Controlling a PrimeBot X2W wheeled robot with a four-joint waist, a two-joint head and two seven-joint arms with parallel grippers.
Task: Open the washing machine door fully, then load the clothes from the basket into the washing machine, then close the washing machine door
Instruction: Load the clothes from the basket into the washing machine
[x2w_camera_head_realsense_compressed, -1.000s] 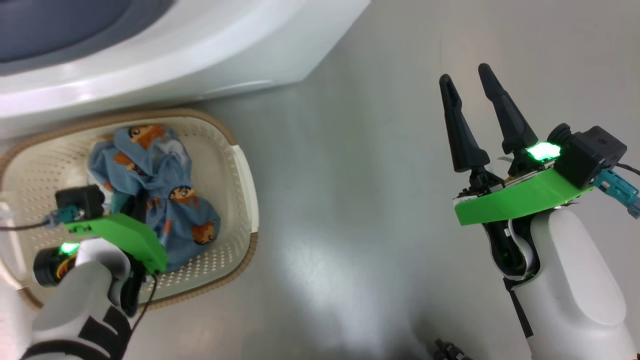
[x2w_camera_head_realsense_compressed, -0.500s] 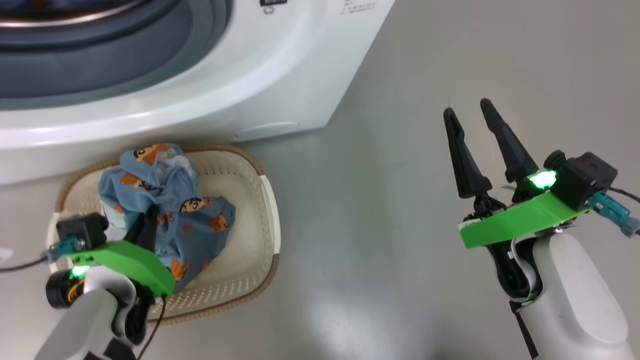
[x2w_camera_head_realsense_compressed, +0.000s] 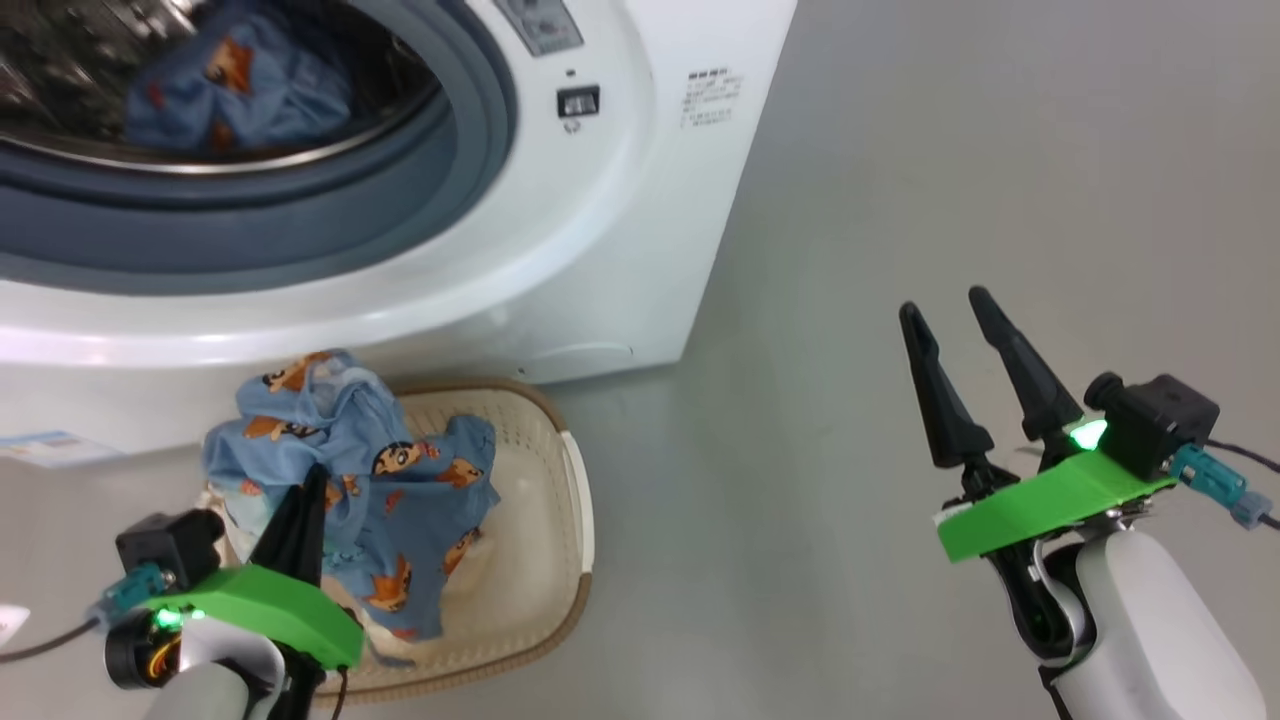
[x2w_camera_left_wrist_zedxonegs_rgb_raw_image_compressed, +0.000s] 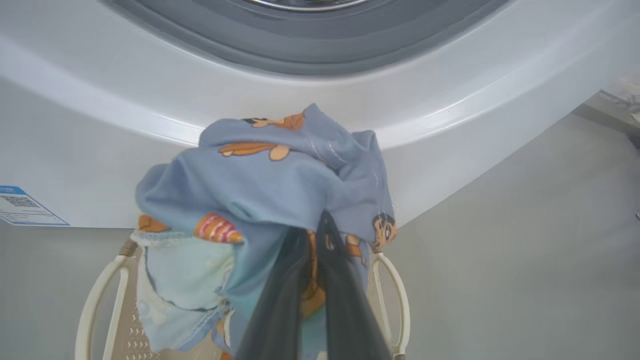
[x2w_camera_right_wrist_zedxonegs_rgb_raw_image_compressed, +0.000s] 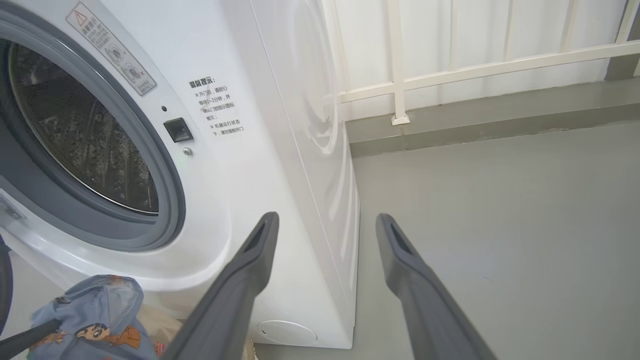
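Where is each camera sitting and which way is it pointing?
Head view: up on the head, facing down at the washing machine, the basket and floor; left gripper and right gripper show.
Left wrist view: low, facing the machine's front over the clothes; its fingers, shut on them, show.
Right wrist view: beside the machine, facing its drum opening and a railing; its open fingers show.
Shared: all three show the machine and clothes.

L hand tips buried in clothes; basket partly covered.
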